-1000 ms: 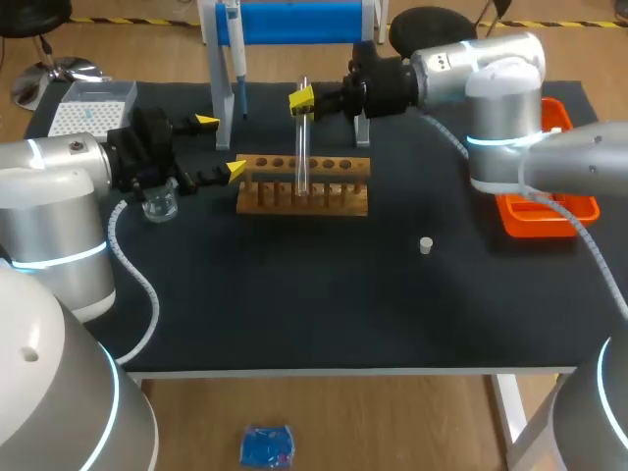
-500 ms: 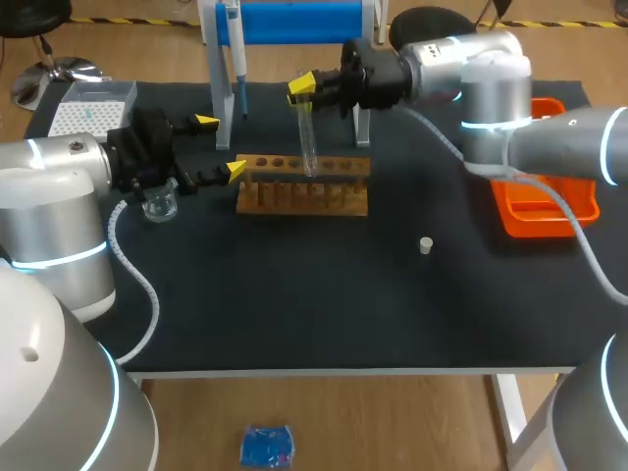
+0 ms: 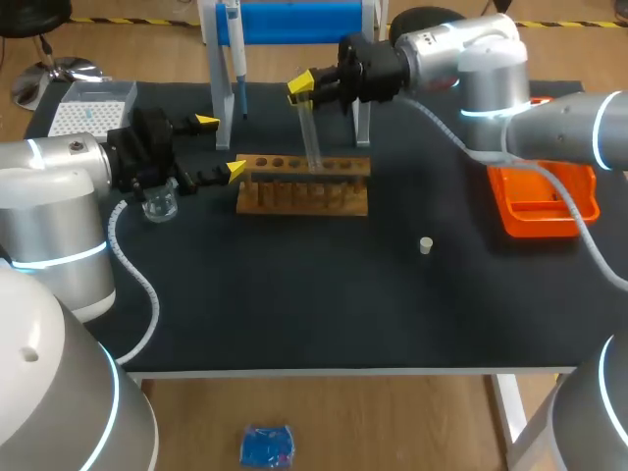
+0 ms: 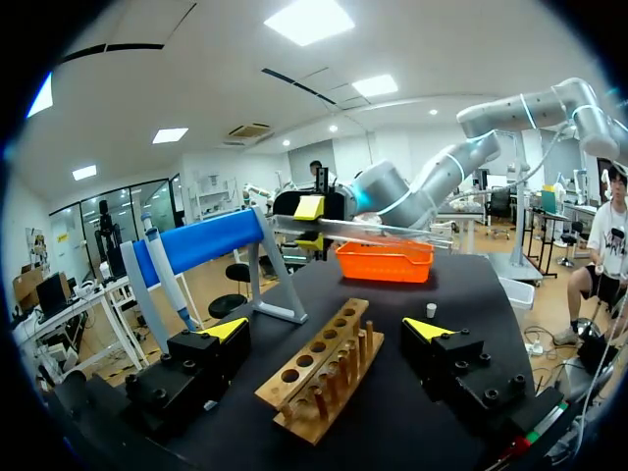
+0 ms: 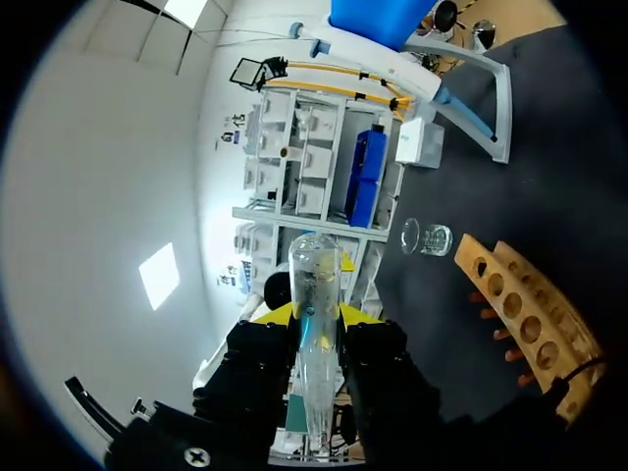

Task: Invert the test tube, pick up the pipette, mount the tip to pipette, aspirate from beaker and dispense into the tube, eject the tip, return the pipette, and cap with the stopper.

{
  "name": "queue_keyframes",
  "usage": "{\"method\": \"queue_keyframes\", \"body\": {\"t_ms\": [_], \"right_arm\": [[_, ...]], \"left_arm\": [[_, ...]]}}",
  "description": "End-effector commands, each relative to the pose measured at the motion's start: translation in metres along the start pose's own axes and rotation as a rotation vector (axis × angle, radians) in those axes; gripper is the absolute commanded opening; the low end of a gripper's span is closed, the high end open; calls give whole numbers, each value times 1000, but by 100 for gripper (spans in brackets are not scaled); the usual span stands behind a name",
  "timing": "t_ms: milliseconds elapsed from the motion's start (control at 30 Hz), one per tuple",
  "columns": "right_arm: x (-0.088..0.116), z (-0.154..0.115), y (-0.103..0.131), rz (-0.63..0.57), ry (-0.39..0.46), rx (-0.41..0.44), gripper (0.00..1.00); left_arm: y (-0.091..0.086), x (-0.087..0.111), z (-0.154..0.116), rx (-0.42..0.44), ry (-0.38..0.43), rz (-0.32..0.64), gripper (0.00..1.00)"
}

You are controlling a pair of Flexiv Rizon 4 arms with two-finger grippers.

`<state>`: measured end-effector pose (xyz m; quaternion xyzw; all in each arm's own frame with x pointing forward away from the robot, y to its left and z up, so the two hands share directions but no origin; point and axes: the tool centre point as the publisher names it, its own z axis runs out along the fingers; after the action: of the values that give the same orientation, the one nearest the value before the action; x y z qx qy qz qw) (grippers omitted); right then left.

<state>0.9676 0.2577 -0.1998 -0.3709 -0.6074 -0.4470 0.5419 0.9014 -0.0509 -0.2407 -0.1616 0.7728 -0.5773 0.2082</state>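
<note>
My right gripper (image 3: pixel 303 87) is shut on one end of a clear test tube (image 3: pixel 310 137), which is held nearly level, high above the wooden rack (image 3: pixel 304 186). In the right wrist view the tube (image 5: pixel 316 294) sticks out between the yellow tips of the right gripper (image 5: pixel 316 316), with the rack (image 5: pixel 520 314) off to one side. My left gripper (image 3: pixel 221 145) stands open just left of the rack, beside the glass beaker (image 3: pixel 159 204). In the left wrist view the rack (image 4: pixel 324 378) lies between the fingers of the open left gripper (image 4: pixel 327 332). The pipette (image 3: pixel 235 59) hangs on the blue stand.
A small stopper (image 3: pixel 426 245) lies on the dark mat right of the rack. An orange tray (image 3: pixel 545 204) sits at the right edge. A tip box (image 3: pixel 93 106) stands at the back left corner. The blue stand's legs (image 3: pixel 222 108) rise behind the rack.
My right gripper has shifted the test tube a little and turned it. The left arm has kept still.
</note>
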Motion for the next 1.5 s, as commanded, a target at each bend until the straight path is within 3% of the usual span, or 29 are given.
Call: {"method": "queue_keyframes", "body": {"t_ms": [33,400,967,1000,1100,1200,1267,1300,1500], "right_arm": [[2,-2,-7,22,-4,-45,0],[-1,-3,-6,68,25,-87,0],[-1,-4,-7,76,19,-85,0],[-1,-4,-7,76,19,-85,0],[-1,-4,-7,76,19,-85,0],[-1,-4,-7,76,19,-85,0],[-1,-4,-7,76,19,-85,0],[-1,-4,-7,76,19,-85,0],[-1,-4,-7,76,19,-85,0]], "left_arm": [[1,1,1,0,-3,1,100],[1,1,1,0,-3,1,100],[1,1,1,0,-3,1,100],[-5,-1,1,51,-35,63,100],[-25,9,1,227,-103,397,100],[-33,21,3,323,-138,594,100],[-36,29,4,371,-125,665,100],[-36,30,5,347,-158,686,100],[-36,30,5,347,-158,686,100]]}}
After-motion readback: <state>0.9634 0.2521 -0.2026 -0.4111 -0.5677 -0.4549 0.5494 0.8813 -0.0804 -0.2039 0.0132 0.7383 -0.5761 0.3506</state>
